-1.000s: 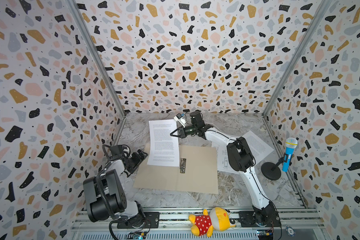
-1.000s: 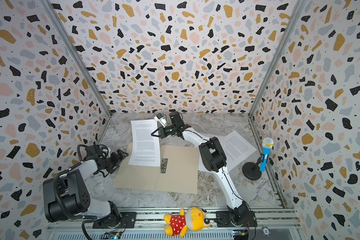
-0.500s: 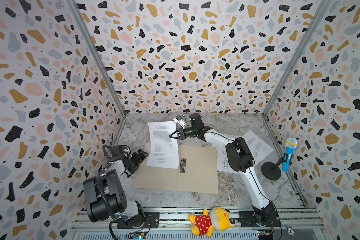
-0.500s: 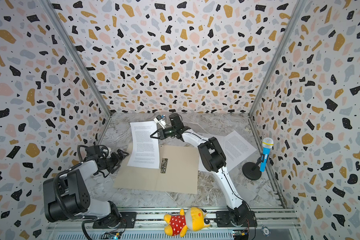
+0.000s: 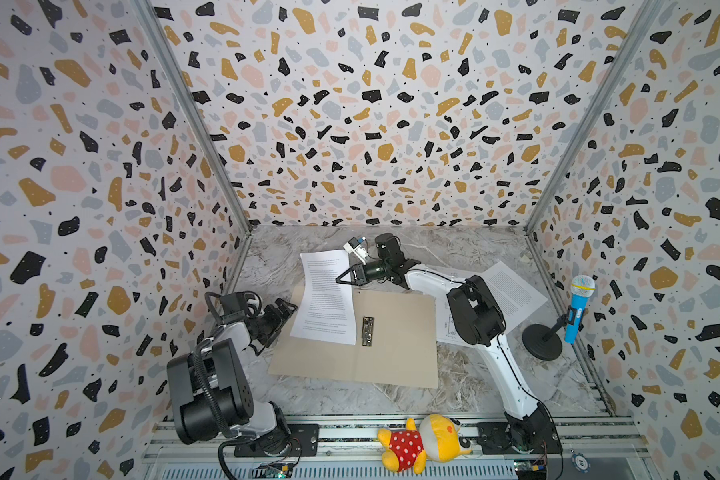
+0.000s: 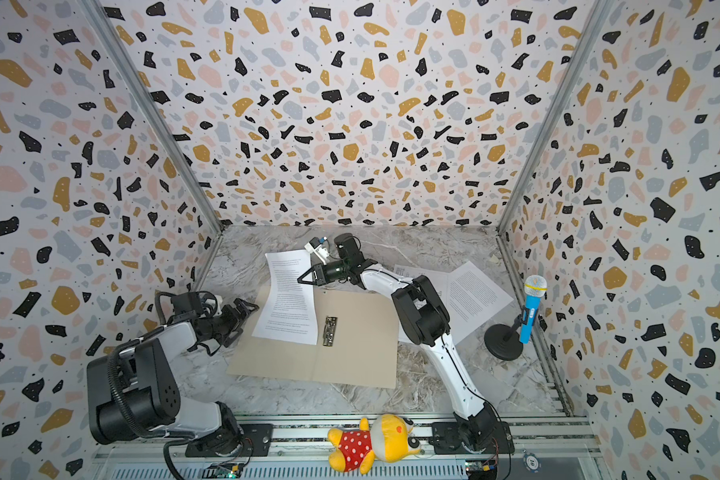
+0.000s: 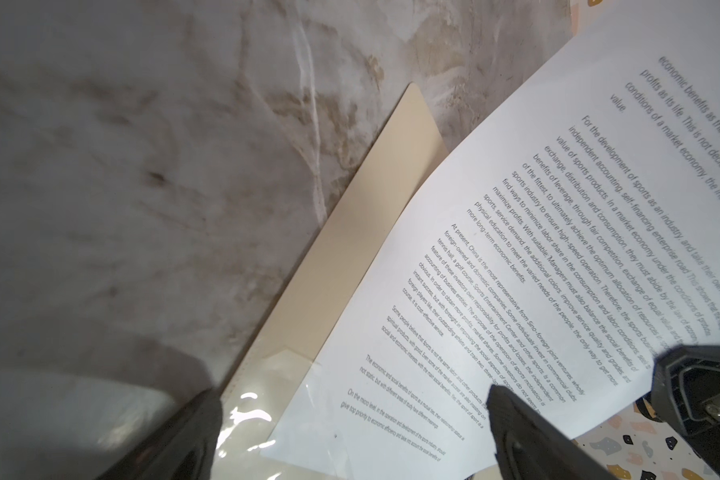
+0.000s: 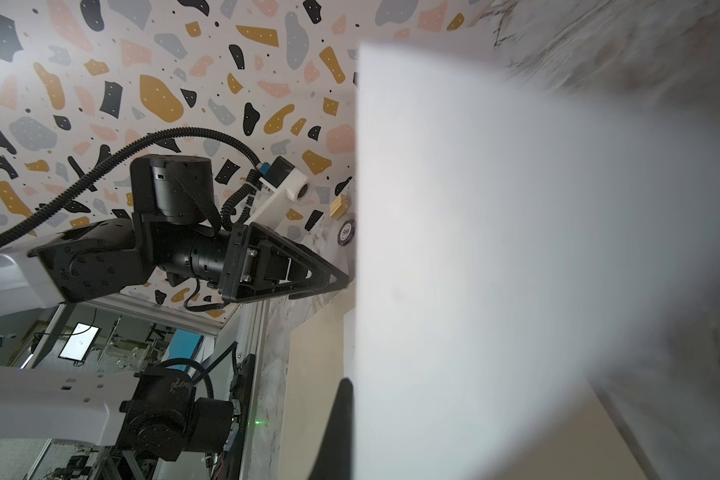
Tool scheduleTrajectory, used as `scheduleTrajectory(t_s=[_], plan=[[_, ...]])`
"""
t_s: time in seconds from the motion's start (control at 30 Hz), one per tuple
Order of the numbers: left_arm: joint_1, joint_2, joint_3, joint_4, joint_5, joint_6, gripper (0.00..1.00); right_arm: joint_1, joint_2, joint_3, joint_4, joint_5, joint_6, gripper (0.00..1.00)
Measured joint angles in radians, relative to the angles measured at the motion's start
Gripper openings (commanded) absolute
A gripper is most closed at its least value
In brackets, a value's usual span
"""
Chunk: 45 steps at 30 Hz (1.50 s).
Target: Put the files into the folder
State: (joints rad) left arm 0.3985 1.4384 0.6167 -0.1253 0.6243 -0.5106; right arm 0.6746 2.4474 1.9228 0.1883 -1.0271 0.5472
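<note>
Plainly, printed sheet (image 5: 323,307) within right pincer (image 5: 339,280)

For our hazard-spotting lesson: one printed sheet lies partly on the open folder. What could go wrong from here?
The right tool pinches the printed sheet at one edge, and it overhangs the far edge of the folder; it may crease or land crooked.
Its near corner lies close to the metal clip and could snag.
The other sheets lie partly under the right arm, which might drag them.

Bright even light, soft shadows; sheet (image 8: 516,249) badly blurred in right wrist view.
</note>
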Motion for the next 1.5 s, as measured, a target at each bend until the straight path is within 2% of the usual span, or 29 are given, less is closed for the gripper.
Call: scheduleTrajectory(t_s=[0.4, 0.77, 0.93, 1.3, 1.5], plan=[[0.001, 0.0, 0.0, 0.0, 0.008, -0.002, 1.0, 0.01, 0.0, -0.137, 0.101, 0.019, 0.087, 0.0], [0.001, 0.01, 0.0, 0.0, 0.023, -0.002, 1.0, 0.01, 0.002, -0.134, 0.233, -0.093, 0.135, 0.0], [0.001, 0.015, 0.0, 0.0, 0.027, -0.002, 1.0, 0.011, 0.023, -0.117, 0.233, -0.109, 0.143, 0.0], [0.001, 0.016, 0.0, 0.001, 0.03, -0.002, 0.99, -0.007, 0.026, -0.123, 0.05, 0.039, 0.137, 0.3], [0.001, 0.017, 0.0, 0.004, 0.031, -0.003, 0.99, -0.018, 0.026, -0.156, -0.008, 0.096, 0.186, 0.33]])
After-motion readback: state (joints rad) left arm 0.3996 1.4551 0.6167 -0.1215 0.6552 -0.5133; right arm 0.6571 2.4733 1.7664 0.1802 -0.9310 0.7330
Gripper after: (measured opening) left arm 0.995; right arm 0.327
